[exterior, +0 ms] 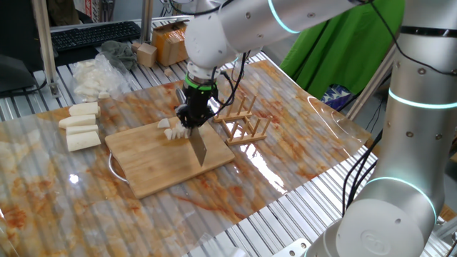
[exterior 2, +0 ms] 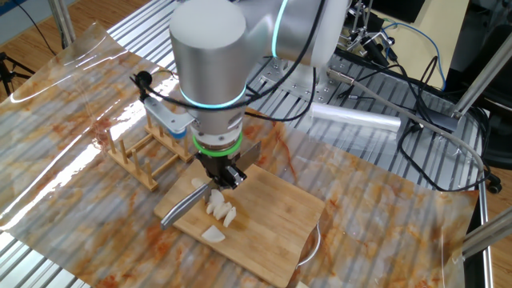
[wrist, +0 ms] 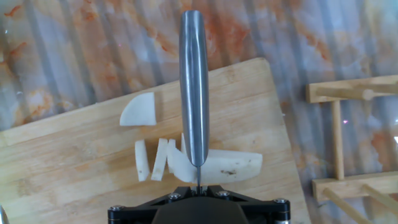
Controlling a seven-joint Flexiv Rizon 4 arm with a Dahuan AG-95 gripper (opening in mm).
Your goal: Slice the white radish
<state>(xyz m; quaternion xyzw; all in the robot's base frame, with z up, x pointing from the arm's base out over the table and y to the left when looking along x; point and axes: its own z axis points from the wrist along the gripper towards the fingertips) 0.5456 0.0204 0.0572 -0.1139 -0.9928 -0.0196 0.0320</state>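
Hand view: looking straight down along a knife [wrist: 194,93], steel handle running up the frame away from the gripper [wrist: 198,194], whose black body fills the bottom edge. Clenched on the knife's blade near the handle, jaws drawn nearly together, pointing straight down. Directly under the blade, on the bamboo cutting board [wrist: 62,162]: the white radish [wrist: 231,167], its uncut chunk lying to the right of the blade, three thin slices leaning just left of it, one quarter-round piece a little farther left and ahead. Blade edge meeting the radish between chunk and slices; depth of the cut not clear from this angle. Off to the right of the gripper, a wooden rack [wrist: 348,143] with dowels, resting on the marbled orange-white table cover [wrist: 74,56].

One fixed view: gripper [exterior: 193,123] low over the board [exterior: 153,171], knife [exterior: 198,148] slanting down toward the camera, pale radish pieces [exterior: 171,130] touching the blade's left side. Well beyond the gripper to the left, three longer white blocks [exterior: 80,127] grouped off the board, and past them a heap of white scraps [exterior: 89,75] on clear plastic.

Other fixed view: gripper [exterior 2: 224,178] beside the rack [exterior 2: 148,156], slices [exterior 2: 220,212] just below it on the board [exterior 2: 276,228].
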